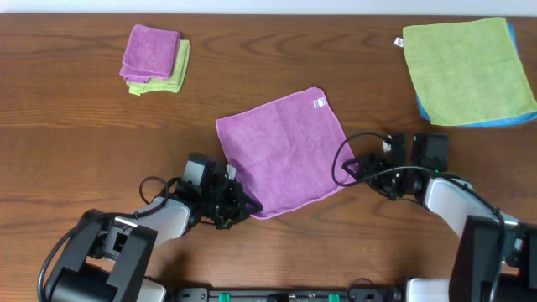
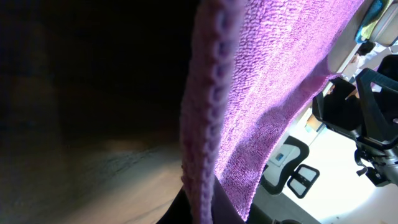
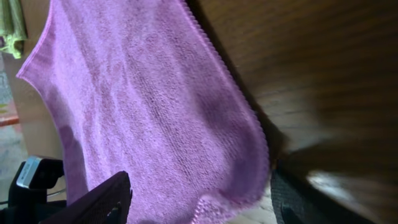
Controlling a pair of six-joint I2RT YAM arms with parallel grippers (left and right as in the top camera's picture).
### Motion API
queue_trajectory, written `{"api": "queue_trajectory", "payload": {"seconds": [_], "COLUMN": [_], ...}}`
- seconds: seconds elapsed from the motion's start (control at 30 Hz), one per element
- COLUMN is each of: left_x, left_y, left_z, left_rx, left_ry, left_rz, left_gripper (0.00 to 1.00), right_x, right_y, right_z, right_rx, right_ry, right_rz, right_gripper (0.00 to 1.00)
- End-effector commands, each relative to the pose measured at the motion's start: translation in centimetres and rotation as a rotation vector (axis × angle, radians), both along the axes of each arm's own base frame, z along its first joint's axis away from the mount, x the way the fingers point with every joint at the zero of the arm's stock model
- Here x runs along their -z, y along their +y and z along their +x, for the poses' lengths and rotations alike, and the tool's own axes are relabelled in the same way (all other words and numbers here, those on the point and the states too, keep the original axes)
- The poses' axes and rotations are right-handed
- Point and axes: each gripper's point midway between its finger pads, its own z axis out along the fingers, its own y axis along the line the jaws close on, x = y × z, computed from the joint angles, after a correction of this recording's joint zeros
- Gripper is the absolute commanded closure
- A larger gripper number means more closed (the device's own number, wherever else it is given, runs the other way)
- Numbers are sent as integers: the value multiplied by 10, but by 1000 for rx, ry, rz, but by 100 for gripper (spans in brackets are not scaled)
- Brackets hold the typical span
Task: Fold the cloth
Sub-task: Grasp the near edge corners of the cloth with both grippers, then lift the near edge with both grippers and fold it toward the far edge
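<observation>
- square purple terry cloth, scalloped hem, lying on the woodgrain counter
- left gripper jaws pinching its near corner
- right gripper jaws spread wide, corner between them

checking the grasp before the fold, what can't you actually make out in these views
Left gripper open or shut from the left wrist view alone: it is filled by the purple cloth and dark blur; overhead the jaws show shut.
Blue cloth: overhead, nearly all hidden under the green cloth.
Label on the purple cloth: too small to read overhead.
</observation>
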Motion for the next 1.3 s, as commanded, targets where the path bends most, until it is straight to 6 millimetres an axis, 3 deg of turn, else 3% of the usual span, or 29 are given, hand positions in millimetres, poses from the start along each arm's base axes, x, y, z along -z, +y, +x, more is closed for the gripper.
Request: {"api": "queue_trajectory", "payload": {"seconds": [0.0,0.17,0.3,0.33,0.73,0.97,1.27], "left_x": [2,1,1,0,-12,-26,-31], "left_y": [1,0,0,0,5,26,28], "left_z": [-5,-6,-6,-6,0,18,9], "left_rx": [17,20,28,36,44,-20,18], "left_ry": [9,11,2,-4,-34,-59,-60], "left_rz": [-10,-16,-18,-23,-101,-185,-234], "left_gripper": [94,94,94,94,94,94,94], "right_x": [17,17,15,15,-9,-41,-76], "right_y": [2,0,-1,-1,20,21,27], "right_z": [-8,-4,1,2,-10,-30,-69], "right_rx": [4,-16,-15,-16,-132,-172,-216], "right_ry": [60,26,1,-3,-58,-96,-117], "right_rz": [-21,-45,-49,-47,54,33,14], "right_gripper": [29,46,96,99,99,99,99]}}
